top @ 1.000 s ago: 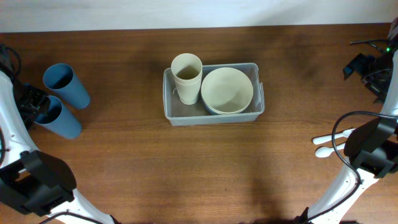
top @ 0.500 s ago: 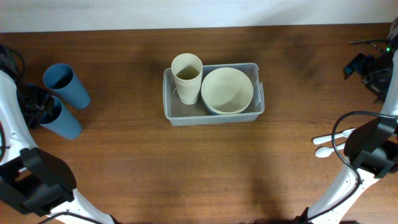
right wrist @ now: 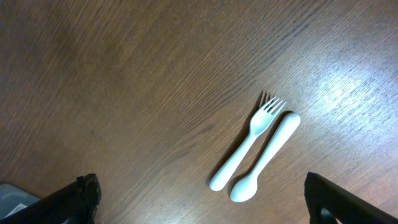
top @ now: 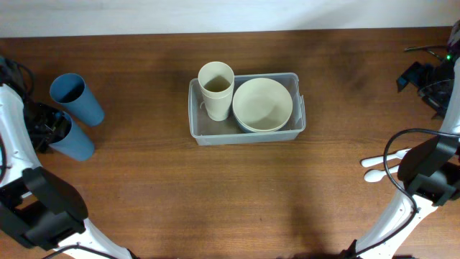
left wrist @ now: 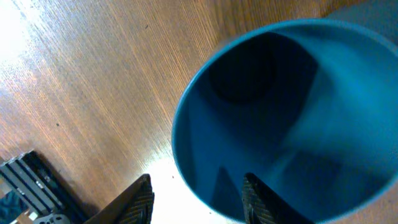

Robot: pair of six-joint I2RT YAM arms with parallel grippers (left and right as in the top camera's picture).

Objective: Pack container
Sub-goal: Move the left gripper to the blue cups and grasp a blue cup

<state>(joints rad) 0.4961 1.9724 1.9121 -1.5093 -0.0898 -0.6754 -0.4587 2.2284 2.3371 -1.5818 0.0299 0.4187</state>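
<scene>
Left wrist: blue cup (left wrist: 298, 124) overflows the frame, cut off right of and below the jaws, and its floor is too dark to read. Left gripper (left wrist: 199, 202) is clipped by the bottom edge; only the finger ends show. Second blue cup (left wrist: 367, 9) is a sliver far ahead-right of the jaws.

Right wrist: right gripper (right wrist: 202, 199) is just two stubs in the bottom corners. Container (right wrist: 9, 194) shows only a corner beside the left jaw.

Overhead: fork (top: 374, 161) and spoon (top: 372, 175) run partly under the right arm.

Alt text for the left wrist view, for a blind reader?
A blue cup, its open mouth toward the camera, fills most of the frame. The left gripper straddles its near rim, one finger outside, one inside, above a wooden table.
</scene>
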